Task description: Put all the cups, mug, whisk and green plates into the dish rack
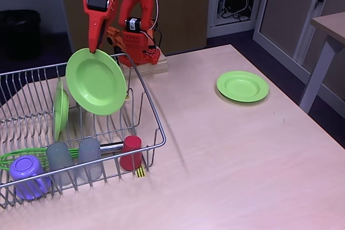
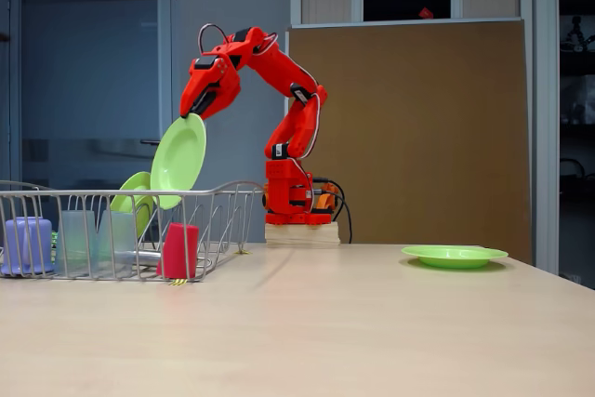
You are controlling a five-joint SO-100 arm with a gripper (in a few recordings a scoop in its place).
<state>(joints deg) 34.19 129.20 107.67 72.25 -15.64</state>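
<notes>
Glossy plastic green plates (image 1: 96, 81), shiny metal wire dish rack (image 1: 152, 117), matt wood-grain table (image 1: 226, 165)

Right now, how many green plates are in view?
3: one plate held by the gripper above the dish rack, one standing in the rack, one on the table.

No words, numbers or brand names big or clear enough to read in either fixed view. Only sign: small yellow-black striped tag (image 1: 140, 172) on front edge of dish rack (image 1: 156, 133), low down and a bit right of gripper (image 1: 96, 50) in that view. Stripes only, no letters on it.
</notes>
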